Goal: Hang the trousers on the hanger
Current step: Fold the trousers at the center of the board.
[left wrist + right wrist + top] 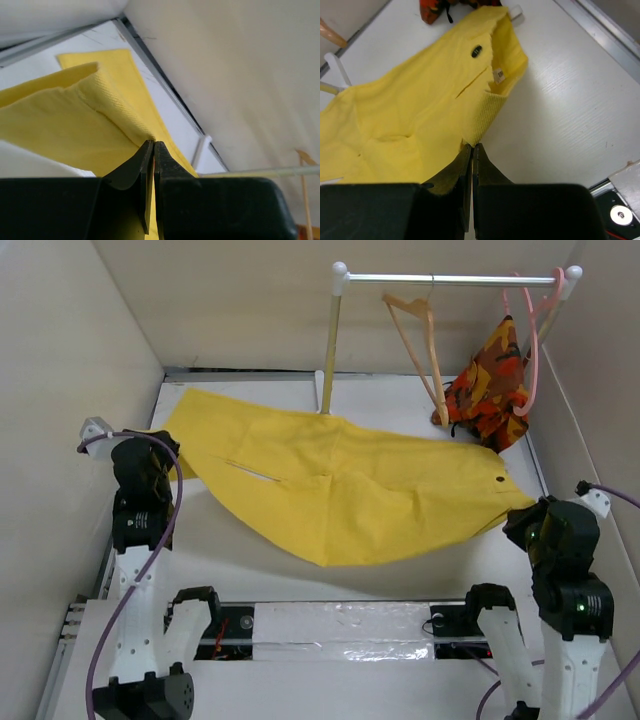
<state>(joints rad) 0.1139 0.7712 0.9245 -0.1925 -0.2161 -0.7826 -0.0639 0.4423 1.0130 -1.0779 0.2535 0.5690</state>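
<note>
Orange-red patterned garment [490, 385] by thin pink hanger [533, 350] at metal rail's [450, 279] right end.

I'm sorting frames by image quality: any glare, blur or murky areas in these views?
Top external: even light, sharp, glare only on the shiny strip at the bottom. Left wrist: trousers weave crisp, left hand a featureless dark mass. Right wrist: button sharp, right hand equally dark.

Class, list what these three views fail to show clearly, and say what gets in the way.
Left wrist view: most of the hanger, cut off by the right edge.
Right wrist view: the label on the trousers, too small to read.
Right wrist view: most of the patterned garment, cut off by the top edge.
</note>
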